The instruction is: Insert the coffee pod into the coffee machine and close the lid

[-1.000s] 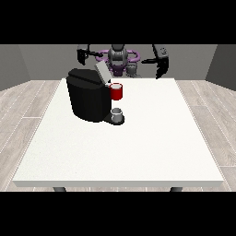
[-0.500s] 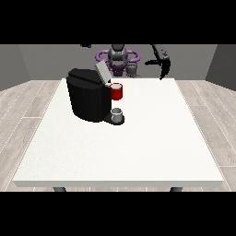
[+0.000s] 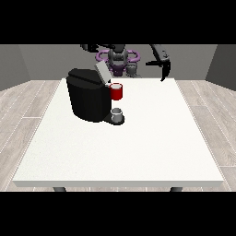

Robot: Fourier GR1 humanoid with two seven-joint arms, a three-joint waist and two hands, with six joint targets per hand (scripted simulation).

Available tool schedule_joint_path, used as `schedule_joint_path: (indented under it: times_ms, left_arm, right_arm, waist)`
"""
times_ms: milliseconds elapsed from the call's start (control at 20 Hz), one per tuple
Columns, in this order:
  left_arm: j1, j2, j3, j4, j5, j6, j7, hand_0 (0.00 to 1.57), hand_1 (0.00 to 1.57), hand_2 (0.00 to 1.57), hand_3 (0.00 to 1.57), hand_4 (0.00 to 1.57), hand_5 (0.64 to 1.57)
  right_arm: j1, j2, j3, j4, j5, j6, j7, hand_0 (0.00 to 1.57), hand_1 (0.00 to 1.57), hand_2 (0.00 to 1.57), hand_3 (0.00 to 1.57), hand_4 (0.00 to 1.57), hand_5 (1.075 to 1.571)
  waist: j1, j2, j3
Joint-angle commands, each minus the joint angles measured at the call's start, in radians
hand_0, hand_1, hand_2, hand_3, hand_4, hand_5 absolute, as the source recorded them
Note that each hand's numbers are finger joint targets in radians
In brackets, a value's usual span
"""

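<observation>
1. Front view, layout: a black coffee machine (image 3: 91, 98) stands on the white surface (image 3: 138, 143), left of centre and nearer the robot's edge. Its grey lid (image 3: 102, 72) is tilted up and open at the top.

2. Front view, machine front: a red thing at the machine (image 3: 116, 91) sits just under the open lid. Below it, a small grey thing (image 3: 117, 113) rests on the machine's base plate. I judge this may be a cup, but I cannot tell for certain.

3. Front view, hand at the view's right (image 3: 164, 69): it hangs above the far right part of the surface, well apart from the machine, dark fingers pointing down. Whether they are apart or together I cannot tell. It holds nothing that shows.

4. Front view, hand at the view's left (image 3: 87, 47): only a dark shape shows, high behind the machine near the robot's body. Its state I cannot tell.

5. Stage, as a judgement: the task looks nearly done. No pod shows on the table, but the lid is still open.

6. Risks, as judgements:
   - The grey thing sits tight against the machine's front, so a reaching hand could knock the machine or push the thing off the plate.
   - It is small and round, so it could roll away if knocked.
   - The raised lid juts towards the robot, so an arm coming over could bump it shut too early.
</observation>
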Motion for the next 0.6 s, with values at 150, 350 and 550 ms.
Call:
schedule_joint_path:
  times_ms: [150, 350, 550]
  left_arm:
    - [0.048, -0.019, -0.053, -0.118, 0.026, 0.014, -0.015, 0.0, 0.0, 0.0, 0.0, 0.2, 1.571]
    - [0.072, 0.021, -0.056, -0.212, 0.063, -0.048, 0.031, 0.0, 0.0, 0.0, 0.0, 0.23, 1.571]
    - [0.117, 0.022, -0.064, -0.237, 0.05, -0.024, -0.031, 0.0, 0.0, 0.0, 0.0, 0.38, 1.571]
  right_arm:
    - [-0.136, 0.003, -0.052, 0.054, 0.05, -0.03, 0.045, 0.0, 0.0, 0.0, 0.0, 0.23, 1.571]
    - [-0.137, 0.003, -0.087, 0.156, 0.058, -0.078, -0.013, 0.0, 0.0, 0.0, 0.0, 0.35, 1.571]
    - [-0.214, -0.037, -0.164, 0.212, 0.021, -0.055, 0.0, 0.0, 0.0, 0.0, 0.0, 0.41, 1.571]
  waist:
    - [0.018, 0.08, 0.0001]
    - [0.063, 0.095, 0.0003]
    - [0.064, 0.128, 0.0]
